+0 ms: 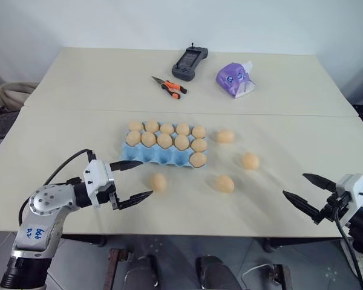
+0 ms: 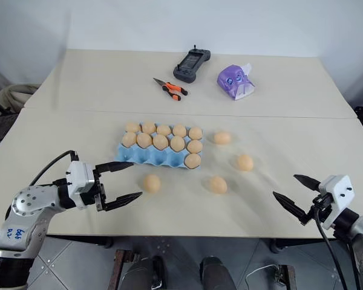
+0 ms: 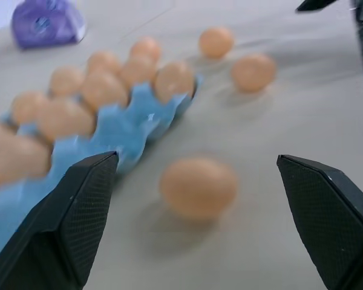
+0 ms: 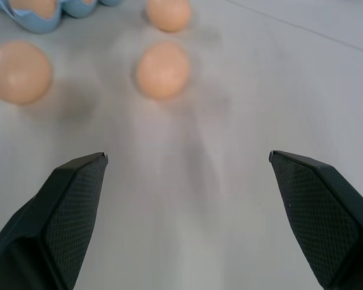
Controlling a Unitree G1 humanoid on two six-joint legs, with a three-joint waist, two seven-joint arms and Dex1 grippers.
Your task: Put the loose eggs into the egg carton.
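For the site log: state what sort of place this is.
Probably a robot test room, not a kitchen: plain pale tables against a bare wall, with a handheld controller, pliers and an egg carton laid out.

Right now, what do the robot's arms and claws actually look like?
Each arm ends in a white block carrying two black, pointed fingers with textured pads: left gripper, right gripper. The left arm has silver-grey rounded joints, a looping black cable and blue handwritten markings; a black cable trails from the right.

The cream table [image 1: 78, 96] carries the egg carton [image 1: 146, 154], four loose eggs [image 1: 159, 182], pliers [image 1: 167, 87], a remote [image 1: 189, 63] and a purple packet [image 1: 234, 79].
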